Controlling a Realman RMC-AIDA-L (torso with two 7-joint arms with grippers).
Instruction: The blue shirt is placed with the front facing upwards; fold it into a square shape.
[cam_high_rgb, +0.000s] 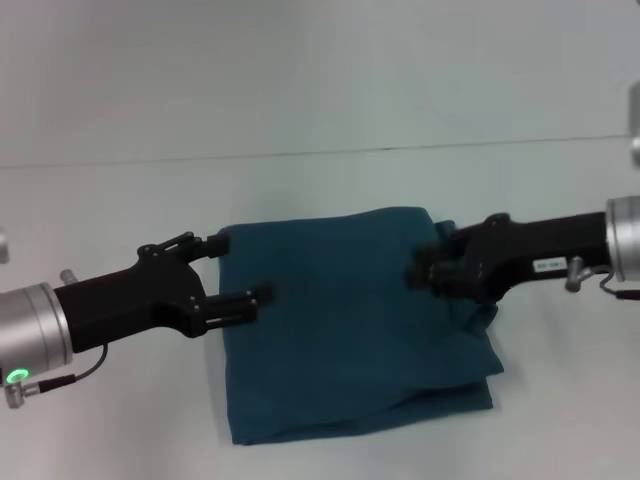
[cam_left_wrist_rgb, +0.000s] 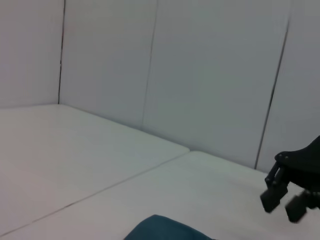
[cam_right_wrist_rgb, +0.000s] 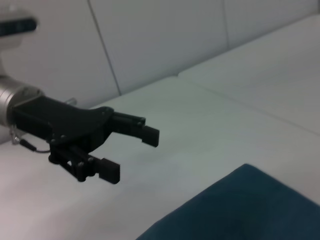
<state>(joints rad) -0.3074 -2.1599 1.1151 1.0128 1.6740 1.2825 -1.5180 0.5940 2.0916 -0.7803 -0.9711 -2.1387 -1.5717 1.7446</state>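
Folding state: the blue shirt (cam_high_rgb: 350, 320) lies on the white bench (cam_high_rgb: 320, 100) as a rough, already doubled-over rectangle, print hidden, with a looser layer sticking out along its near right corner. I judge the fold mostly done but not yet a tidy square.

Shirt position: it sits between the two arms, near the middle of the bench; the left claw is at its left edge and the right claw is over its far right corner.

Shirt handling: judged soft, light and limp; it will sag and drag instead of holding shape, and stacked layers may slide over each other. It is not fragile.

Where to grip: my guess is to pinch at edges or corners, catching every layer at once; the loose near right corner looks like the part needing a tuck.

Left arm pose: reaching in low from the shirt's left side, forearm nearly level with the bench.

Left claw (cam_high_rgb: 238, 275): fingers spread wide, holding nothing; one finger lies by the shirt's far left corner, the other over its left edge. The right wrist view (cam_right_wrist_rgb: 131, 154) shows the same gape above bare bench.

Right arm pose: stretched in from the shirt's right side, also low.

Right claw (cam_high_rgb: 420, 268): pointing toward the shirt's middle, above the cloth; whether it is open or pinching fabric I cannot tell.
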